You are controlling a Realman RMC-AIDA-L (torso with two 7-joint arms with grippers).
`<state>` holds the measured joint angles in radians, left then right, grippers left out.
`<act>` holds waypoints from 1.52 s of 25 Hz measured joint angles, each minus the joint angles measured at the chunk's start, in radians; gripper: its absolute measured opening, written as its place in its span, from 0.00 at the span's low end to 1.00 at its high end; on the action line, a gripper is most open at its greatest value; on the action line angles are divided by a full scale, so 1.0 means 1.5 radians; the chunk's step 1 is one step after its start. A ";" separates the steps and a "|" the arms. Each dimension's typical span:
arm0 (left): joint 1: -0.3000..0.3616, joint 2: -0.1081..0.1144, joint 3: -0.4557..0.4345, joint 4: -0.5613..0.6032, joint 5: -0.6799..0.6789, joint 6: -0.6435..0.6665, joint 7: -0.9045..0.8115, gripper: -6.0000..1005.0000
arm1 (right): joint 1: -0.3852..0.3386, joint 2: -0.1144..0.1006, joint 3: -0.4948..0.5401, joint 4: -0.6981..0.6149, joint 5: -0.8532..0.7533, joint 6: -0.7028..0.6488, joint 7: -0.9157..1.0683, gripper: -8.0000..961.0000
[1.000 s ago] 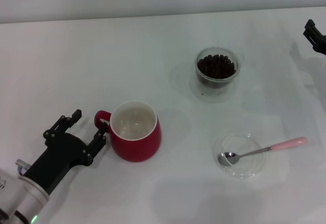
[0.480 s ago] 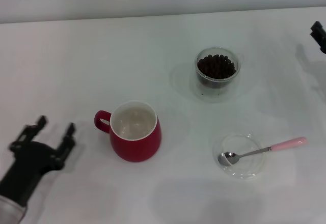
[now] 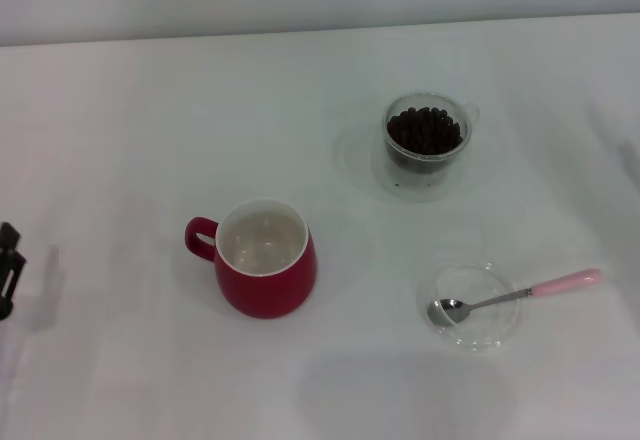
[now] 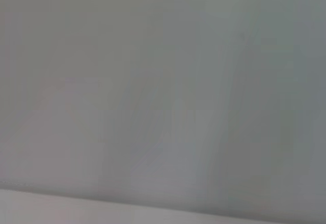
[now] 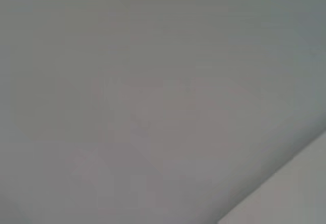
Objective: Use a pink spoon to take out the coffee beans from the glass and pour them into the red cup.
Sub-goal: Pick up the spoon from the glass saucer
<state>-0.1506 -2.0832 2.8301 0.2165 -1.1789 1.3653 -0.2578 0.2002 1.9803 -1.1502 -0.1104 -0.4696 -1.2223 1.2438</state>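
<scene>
Spoon (image 3: 515,295) lies at 4 o'clock w/ its bowl in the saucer (image 3: 470,307), handle pointing 3 o'clock, so the right arm looks nearer, but the right gripper is out of view. Left gripper (image 3: 8,265) is barely visible at the 9 o'clock edge; can't tell its state. Cup (image 3: 265,257) sits center, glass (image 3: 427,143) w/ beans (image 3: 425,129) at 1 o'clock.

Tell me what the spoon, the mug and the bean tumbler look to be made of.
Pink spoon: shiny metal bowl and neck, matte pale pink handle, possibly plastic or ceramic. Red cup: glossy red outside, white inside, looks like glazed ceramic. Glass: clear and see-through, coffee beans visible through its wall.
</scene>
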 joint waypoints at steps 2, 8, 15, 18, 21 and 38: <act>-0.008 0.000 0.000 -0.007 -0.017 0.004 0.000 0.66 | -0.029 -0.001 -0.015 0.003 0.000 -0.032 0.038 0.91; -0.020 0.001 0.000 -0.008 -0.031 0.007 0.002 0.66 | -0.102 0.002 -0.048 0.023 -0.015 -0.122 0.109 0.91; -0.025 0.001 0.000 -0.008 -0.032 0.011 0.003 0.66 | -0.114 -0.008 -0.089 0.074 -0.078 -0.228 0.117 0.91; -0.026 0.001 0.000 -0.009 -0.032 0.011 0.002 0.66 | -0.112 -0.003 -0.099 0.078 -0.110 -0.239 0.115 0.91; -0.029 0.001 0.000 -0.009 -0.032 0.011 0.002 0.66 | -0.108 0.006 -0.107 0.080 -0.123 -0.220 0.109 0.91; -0.040 0.001 0.000 -0.009 -0.031 0.011 0.000 0.66 | -0.069 0.018 -0.187 0.076 -0.135 -0.160 0.106 0.86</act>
<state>-0.2102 -2.0817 2.8302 0.2024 -1.2257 1.3822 -0.2572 0.0964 2.0072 -1.4302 0.0043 -0.6727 -1.4617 1.4031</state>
